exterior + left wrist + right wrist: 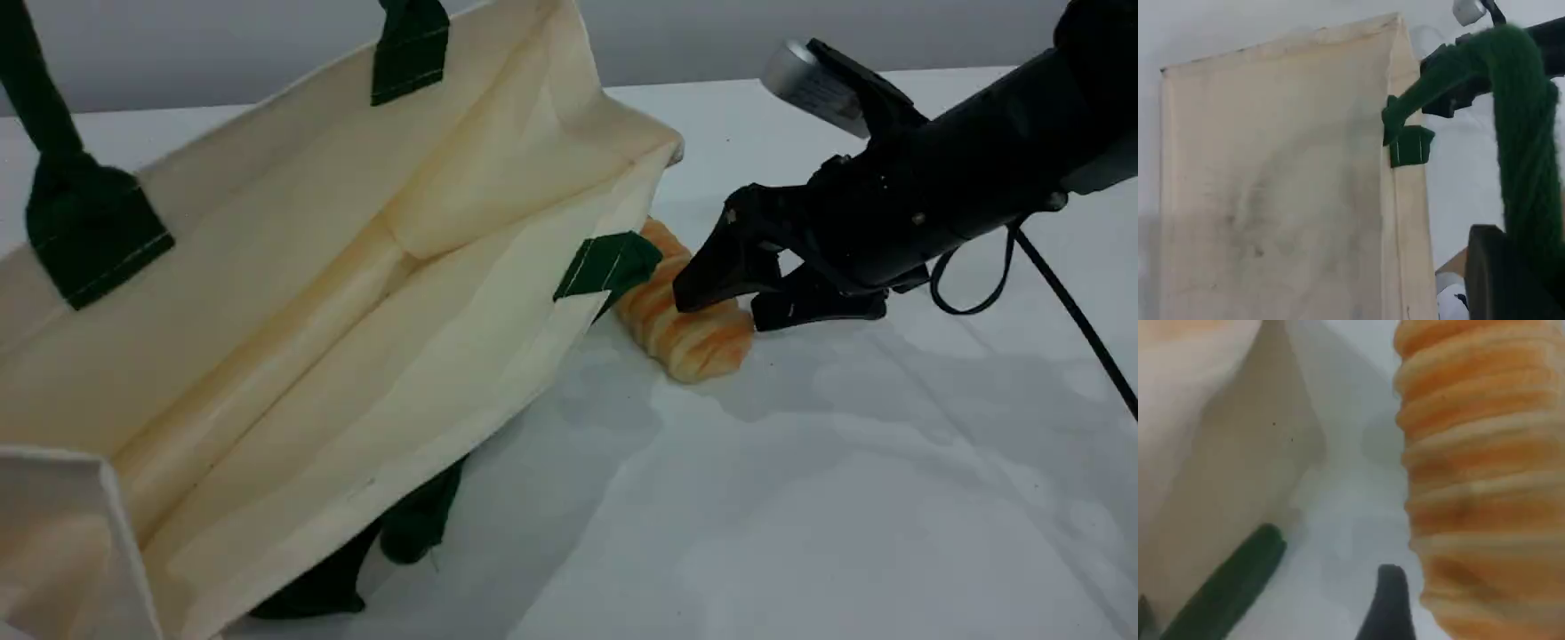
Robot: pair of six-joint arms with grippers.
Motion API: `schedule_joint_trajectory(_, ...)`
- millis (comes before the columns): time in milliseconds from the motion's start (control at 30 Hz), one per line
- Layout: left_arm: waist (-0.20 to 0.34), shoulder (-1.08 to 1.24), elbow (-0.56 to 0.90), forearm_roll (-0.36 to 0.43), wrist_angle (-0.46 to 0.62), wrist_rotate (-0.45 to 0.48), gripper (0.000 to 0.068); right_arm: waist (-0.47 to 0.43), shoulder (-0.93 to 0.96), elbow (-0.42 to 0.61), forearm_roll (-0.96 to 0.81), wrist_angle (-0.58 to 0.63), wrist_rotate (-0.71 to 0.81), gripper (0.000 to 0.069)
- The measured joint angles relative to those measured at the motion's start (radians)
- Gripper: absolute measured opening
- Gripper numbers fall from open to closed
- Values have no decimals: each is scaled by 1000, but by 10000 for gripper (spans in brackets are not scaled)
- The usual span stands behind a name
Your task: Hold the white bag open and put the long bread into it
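Observation:
The white bag (356, 293) is on its side at the left with its mouth wide open; the left wrist view shows its flat cream side (1271, 187). Its upper green handle (36, 98) runs up out of the scene view. My left gripper (1521, 267) is shut on that handle (1521, 133). The long bread (689, 338) lies on the table just right of the bag's rim. My right gripper (725, 309) is open and low over the bread, one finger on each side. In the right wrist view the bread (1478, 487) fills the right side, beside a dark fingertip (1390, 603).
The bag's other green handle (400, 533) lies on the white tablecloth (845, 498) under the bag's front edge; the green tab on the rim by the bread shows in the right wrist view (1231, 587). A black cable (1067, 302) hangs from the right arm at the right edge.

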Motion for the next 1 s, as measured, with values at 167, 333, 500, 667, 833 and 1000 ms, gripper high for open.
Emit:
schedule_joint_trajectory(167,0,0,0,0,0,0,83,0,33,-15,0,-20,0,558)
schedule_joint_trajectory(333,0,0,0,-1,0,0,83,0,91,-36,9,50,-1,554)
schedule_joint_trajectory(500,0,0,0,-1,2,0,83,0,94,-37,7,41,-1,532)
schedule_joint_trajectory(667,0,0,0,-1,4,1,83,0,98,-37,4,22,0,368)
schedule_joint_trajectory(833,0,0,0,-2,4,1,83,0,101,-35,-2,33,1,90)
schedule_joint_trajectory(1000,0,0,0,-1,5,1,83,-25,49,-34,-12,-18,1,72)
